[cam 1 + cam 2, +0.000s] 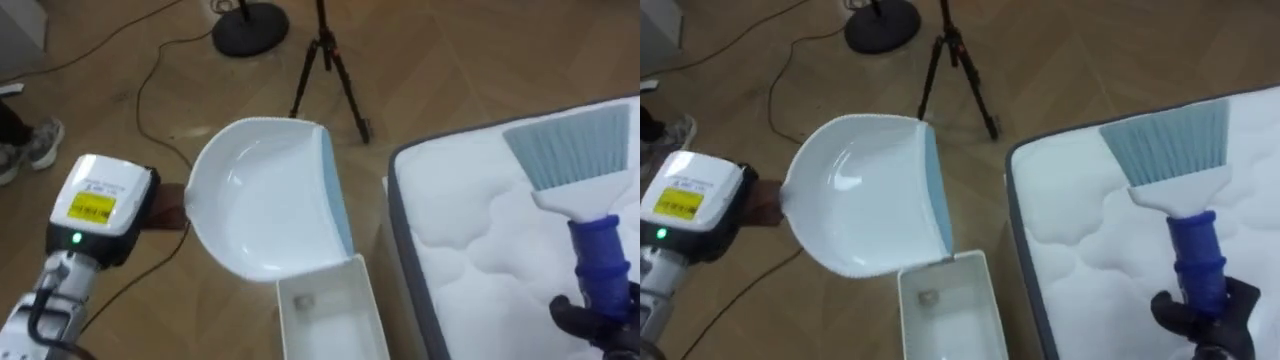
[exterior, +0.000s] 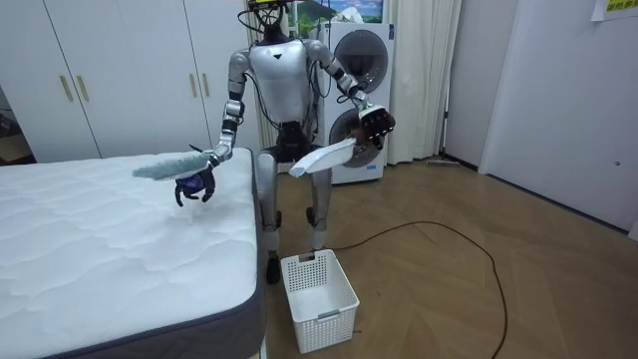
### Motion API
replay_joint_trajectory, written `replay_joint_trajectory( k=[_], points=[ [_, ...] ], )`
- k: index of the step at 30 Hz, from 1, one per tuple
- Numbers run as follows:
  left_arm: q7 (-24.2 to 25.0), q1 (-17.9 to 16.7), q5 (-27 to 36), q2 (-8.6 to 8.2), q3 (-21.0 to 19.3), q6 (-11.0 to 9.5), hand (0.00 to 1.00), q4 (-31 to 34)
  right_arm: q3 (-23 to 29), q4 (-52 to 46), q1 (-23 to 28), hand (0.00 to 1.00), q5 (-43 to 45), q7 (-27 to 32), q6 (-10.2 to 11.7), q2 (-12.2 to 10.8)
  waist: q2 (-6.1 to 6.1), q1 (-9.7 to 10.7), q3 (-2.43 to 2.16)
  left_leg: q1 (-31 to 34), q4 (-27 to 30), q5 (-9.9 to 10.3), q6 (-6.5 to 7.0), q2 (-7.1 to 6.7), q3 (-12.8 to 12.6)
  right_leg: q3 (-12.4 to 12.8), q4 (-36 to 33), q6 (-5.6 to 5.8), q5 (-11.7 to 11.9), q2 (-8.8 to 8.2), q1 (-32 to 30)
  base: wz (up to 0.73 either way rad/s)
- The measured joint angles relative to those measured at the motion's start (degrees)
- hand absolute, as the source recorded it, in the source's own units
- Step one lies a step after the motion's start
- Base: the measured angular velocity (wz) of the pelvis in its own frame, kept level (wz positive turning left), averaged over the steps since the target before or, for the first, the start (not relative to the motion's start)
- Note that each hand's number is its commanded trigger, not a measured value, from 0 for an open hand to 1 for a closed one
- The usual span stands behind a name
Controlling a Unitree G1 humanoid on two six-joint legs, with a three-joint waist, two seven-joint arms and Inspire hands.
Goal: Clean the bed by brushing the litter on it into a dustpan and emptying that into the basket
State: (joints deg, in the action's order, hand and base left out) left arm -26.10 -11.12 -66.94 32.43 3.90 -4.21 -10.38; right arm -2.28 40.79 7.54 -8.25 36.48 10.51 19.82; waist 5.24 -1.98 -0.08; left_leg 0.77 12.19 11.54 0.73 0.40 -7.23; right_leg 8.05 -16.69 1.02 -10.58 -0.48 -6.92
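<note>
The left hand (image 2: pixel 373 126) is curled round the handle of the white dustpan (image 1: pixel 265 195), which hangs off the bed's side above the white basket (image 1: pixel 332 312) on the floor, probably so sweepings drop in. The right hand (image 1: pixel 592 318) wraps its fingers round the blue handle of the brush (image 1: pixel 575 150), bristles over the bed (image 1: pixel 470 250) near its edge, apparently to sweep. The room view shows the robot standing at the bed's corner and the pan's slope. The eye views show the pan's inside, seemingly empty.
</note>
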Motion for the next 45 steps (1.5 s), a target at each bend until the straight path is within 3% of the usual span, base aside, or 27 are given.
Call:
replay_joint_trajectory(
  k=[5,7,10,11,12,14,16,18,20,21,22,23,24,25,26,27,28,29,30,31,32,33,36,39,42,44,45],
  points=[
    [0.0,-1.3,3.2,-3.23,-0.1,-1.4,1.00,0.8,0.3,-1.3,0.9,0.00,0.0,-1.1,-0.6,-0.5,-0.63,2.0,-0.12,-2.6,-2.0,0.5,-0.31,0.52,-1.5,3.3,0.0,-0.08,0.7,1.61,0.0,-0.54],
    [0.0,-1.7,4.7,-4.70,0.1,-1.2,1.00,0.8,1.4,-1.3,1.3,0.00,0.5,-1.0,-0.6,-1.8,-0.67,3.6,-0.20,-4.2,-2.8,0.6,-0.47,0.91,-3.7,5.5,0.4,-0.10,1.1,2.47,0.5,-0.49],
    [0.0,-1.9,6.9,-6.90,1.0,-1.2,1.00,0.7,1.3,-1.3,2.6,0.00,1.9,-1.8,-1.0,-3.1,-0.75,4.0,-0.16,-5.9,-2.8,0.9,-0.41,0.97,-5.6,8.0,0.0,-0.11,1.2,3.20,0.7,-0.56],
    [0.0,-1.9,7.0,-7.04,1.1,-1.2,1.00,0.7,1.3,-1.3,2.6,0.00,2.2,-2.2,-1.4,-3.3,-0.69,4.1,-0.14,-6.3,-2.8,1.1,-0.42,1.04,-6.2,8.7,-0.1,-0.10,1.2,3.43,0.7,-0.81],
    [0.1,-1.9,8.1,-7.08,1.4,-1.2,1.00,0.6,1.3,-1.3,2.6,0.00,2.3,-2.7,-2.0,-3.8,-0.63,3.9,-0.17,-7.0,-2.8,1.5,-0.44,1.30,-8.6,8.7,-0.7,-0.07,1.2,3.73,0.1,-1.03],
    [0.1,-2.0,9.6,-7.24,1.3,-1.1,1.00,0.6,1.2,-1.3,2.4,0.00,2.3,-3.4,-2.0,-4.3,-0.40,2.9,-0.06,-8.2,-2.9,2.7,-0.85,1.95,-12.8,3.0,-2.6,-0.46,1.5,3.47,-1.9,-1.23],
    [0.1,-2.0,12.5,-8.08,1.0,-0.7,1.00,0.2,1.1,-0.9,1.0,0.00,2.3,-4.2,-2.0,-4.5,-0.49,2.8,0.10,-9.0,-2.3,3.4,-0.57,1.79,-17.2,-6.6,-4.9,-1.75,2.3,1.68,-4.7,-1.32],
    [0.2,-1.9,15.0,-9.34,0.8,-0.7,1.00,-0.3,0.8,-0.4,-0.4,0.00,2.3,-4.4,-2.0,-4.9,-0.69,2.9,0.41,-8.9,-1.3,3.9,0.15,1.35,-16.6,-8.9,-5.3,-2.36,3.2,1.15,-6.2,-1.32],
    [0.4,-1.7,17.5,-9.50,0.8,-1.2,1.00,-0.3,0.0,-0.3,-0.8,0.00,2.3,-5.1,-2.0,-5.6,-0.77,3.7,0.70,-8.2,-0.3,4.4,0.97,1.15,-13.9,-8.0,-4.3,-2.40,4.6,1.78,-6.4,-0.99],
    [0.4,-1.6,18.3,-9.52,0.8,-1.6,1.00,-0.2,-0.2,-0.2,-0.4,0.00,2.2,-5.6,-2.2,-5.9,-0.77,4.2,0.70,-8.4,-1.0,4.5,1.01,1.45,-15.3,-6.8,-2.7,-2.26,6.1,2.79,-6.4,-0.79],
    [0.4,-1.5,19.2,-9.49,0.7,-1.8,1.00,-0.1,-0.3,0.0,-0.5,0.00,1.7,-5.9,-2.9,-6.4,-0.47,3.8,0.55,-8.7,-2.6,4.6,0.68,2.90,-20.6,-9.2,-1.7,-2.86,7.6,3.41,-6.4,-0.93],
    [0.4,-1.3,19.4,-9.53,0.6,-1.8,1.00,0.0,-0.3,0.1,-0.6,0.00,1.5,-6.1,-3.0,-6.6,0.10,3.1,0.82,-9.0,-3.4,5.3,-0.40,3.65,-23.6,-13.4,-3.5,-4.53,6.7,2.71,-6.7,-1.03],
    [0.5,-1.2,20.0,-10.06,0.6,-1.6,1.00,-0.2,-0.4,0.7,-0.8,0.00,1.5,-6.2,-3.1,-6.9,-0.09,2.3,0.83,-9.4,-3.3,5.5,-0.74,3.73,-27.7,-21.2,-10.2,-6.09,2.1,0.15,-6.5,-0.93],
    [0.4,-1.1,20.2,-10.95,0.6,-1.6,1.00,-0.2,-0.4,1.0,-0.9,0.00,1.5,-5.8,-2.9,-6.8,-0.55,1.5,0.56,-9.4,-2.6,5.7,-0.52,3.34,-29.8,-25.4,-14.1,-5.09,-1.5,-2.98,-5.5,-0.84],
    [0.4,-1.1,20.6,-11.15,0.6,-1.6,1.00,-0.2,-0.5,1.4,-1.3,0.00,1.6,-5.7,-2.8,-6.9,-0.77,1.1,0.50,-9.4,-1.9,5.8,-0.43,2.92,-30.6,-26.1,-14.4,-4.17,-2.7,-4.41,-5.2,-0.74],
    [0.4,-0.7,22.6,-11.07,0.6,-1.6,1.00,-0.6,-1.5,1.8,-2.3,0.00,1.8,-5.5,-2.9,-6.9,-1.42,1.2,1.04,-8.7,0.4,6.1,-0.14,2.62,-30.3,-25.0,-11.8,-3.49,-3.1,-4.32,-5.1,-0.84],
    [0.4,-0.8,24.2,-11.20,0.6,-1.6,1.00,-1.3,-2.2,1.8,-3.0,0.00,2.7,-5.6,-2.9,-6.9,-1.13,0.4,0.91,-7.5,2.0,6.1,-0.12,2.65,-26.7,-22.0,-9.1,-3.71,-2.6,-3.06,-4.7,-0.90],
    [0.4,-0.7,24.7,-11.35,0.4,-1.5,1.00,-1.8,-2.7,1.8,-3.5,0.00,3.3,-5.7,-2.9,-6.8,-0.68,0.0,1.01,-6.9,2.9,6.1,-0.13,2.90,-24.2,-20.8,-7.9,-3.90,-1.7,-2.11,-4.4,-0.86],
    [0.6,-0.5,24.8,-11.39,0.3,-1.5,1.00,-3.3,-3.5,1.9,-4.3,0.00,3.9,-6.4,-2.9,-6.9,-0.48,0.2,0.97,-5.0,5.1,6.0,-0.37,3.16,-19.1,-19.0,-5.5,-4.07,0.1,-1.35,-3.4,-0.58],
    [1.2,0.3,24.7,-11.51,0.5,-1.6,1.00,-4.7,-3.8,1.6,-4.7,0.00,4.2,-7.2,-2.9,-6.9,-0.84,0.7,1.10,-3.6,3.4,5.4,-1.25,2.99,-15.5,-17.5,-4.6,-3.78,0.8,-1.50,-3.1,-0.38],
    [1.6,0.8,24.7,-11.57,0.7,-1.6,1.00,-5.3,-3.7,1.5,-5.0,0.00,4.2,-7.5,-2.9,-6.8,-0.95,1.0,1.17,-2.8,1.4,4.7,-1.65,3.32,-14.1,-17.2,-4.5,-3.63,0.9,-1.50,-3.1,-0.34],
    [2.0,0.8,24.7,-11.70,1.3,-1.4,1.00,-5.6,-3.8,1.5,-5.0,0.00,4.2,-8.5,-3.0,-6.7,-1.29,1.6,0.96,-2.7,0.7,3.2,-1.16,3.57,-14.1,-16.3,-4.1,-3.25,1.3,-1.37,-3.1,-0.35],
    [2.1,0.6,24.6,-11.83,3.2,-0.5,1.00,-5.6,-3.7,1.1,-4.9,0.00,5.6,-10.6,-3.0,-6.9,-1.76,2.2,0.75,-4.1,0.3,3.0,-0.88,3.93,-17.2,-16.5,-1.6,-2.98,3.1,-0.72,-2.2,-0.38],
    [3.0,-0.1,24.5,-13.14,3.2,0.5,1.00,-5.5,-2.6,0.8,-5.0,0.00,7.8,-11.0,-2.9,-6.9,-1.69,2.9,0.74,-4.7,-0.1,3.0,-0.89,4.24,-19.1,-17.0,0.6,-3.27,4.7,-0.12,-2.3,-0.43],
    [3.1,-0.6,24.6,-14.10,3.0,0.7,1.00,-5.6,-2.6,0.8,-5.0,0.00,8.6,-11.8,-3.0,-6.9,-1.56,3.1,0.64,-6.2,-1.4,3.0,-0.97,3.74,-19.4,-13.8,0.9,-3.47,5.2,1.72,-2.6,-0.56],
    [3.1,-1.6,24.6,-14.57,2.9,0.6,1.00,-5.6,-2.7,0.8,-5.1,0.00,8.9,-12.5,-3.0,-6.9,-1.49,1.6,0.55,-7.4,-1.5,3.3,-1.39,3.52,-16.1,-9.5,0.9,-3.78,5.7,3.59,-2.9,-1.14],
    [3.2,-2.7,24.6,-14.91,2.5,0.6,1.00,-5.5,-2.7,0.6,-5.1,0.00,9.3,-13.1,-3.0,-6.9,-1.54,0.3,0.17,-7.6,-1.3,3.3,-1.39,3.04,-10.4,-5.7,1.0,-3.93,6.2,4.90,-3.1,-1.39]
  ],
)
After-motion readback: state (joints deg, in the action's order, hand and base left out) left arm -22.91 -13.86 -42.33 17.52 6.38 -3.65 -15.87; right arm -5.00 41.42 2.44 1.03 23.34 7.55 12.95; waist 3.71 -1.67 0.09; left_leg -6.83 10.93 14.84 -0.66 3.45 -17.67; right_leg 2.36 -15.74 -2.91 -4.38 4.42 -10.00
